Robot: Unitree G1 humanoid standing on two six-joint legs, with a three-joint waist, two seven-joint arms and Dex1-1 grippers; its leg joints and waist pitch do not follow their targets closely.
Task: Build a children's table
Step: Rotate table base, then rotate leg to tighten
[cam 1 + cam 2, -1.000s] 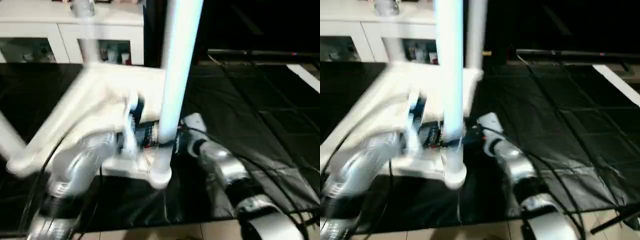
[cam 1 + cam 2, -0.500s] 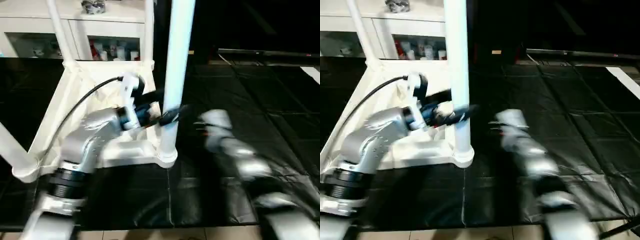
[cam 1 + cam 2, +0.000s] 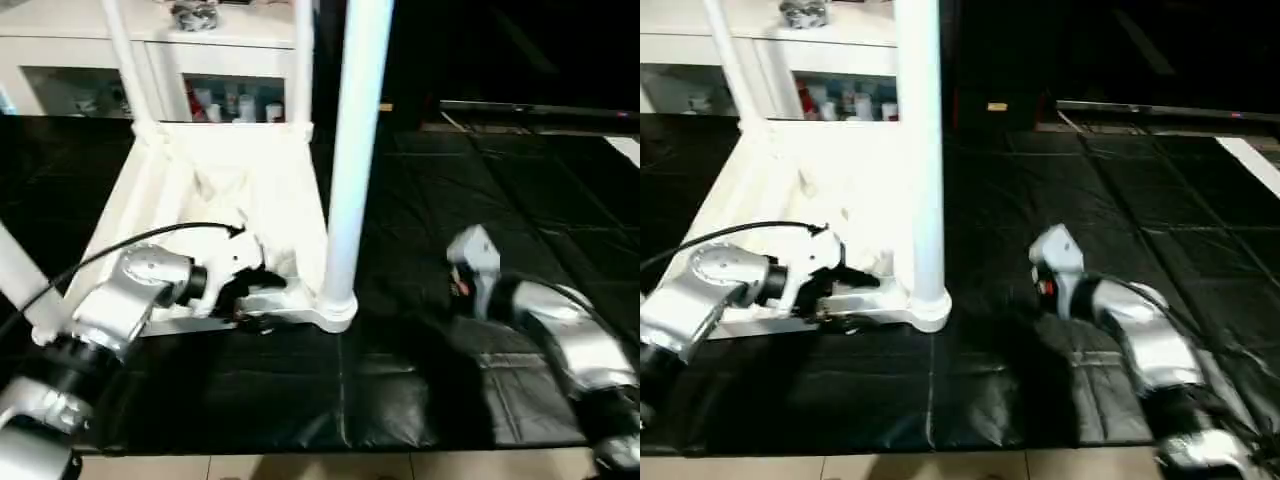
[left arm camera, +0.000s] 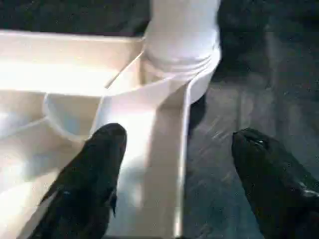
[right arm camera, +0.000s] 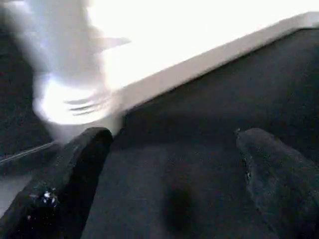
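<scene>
The table top (image 3: 230,190) lies upside down on the black mat (image 3: 470,180), left of centre in my head view, with legs (image 3: 352,150) standing up from its corner sockets. My left gripper (image 4: 172,174) sits at the near edge, fingers (image 4: 89,174) spread wide astride the rim, gripping nothing. My right gripper (image 5: 174,164) hovers over the mat at right, wide open and empty.

White table (image 3: 790,180) lies upside down, legs (image 3: 923,150) standing upright.
</scene>
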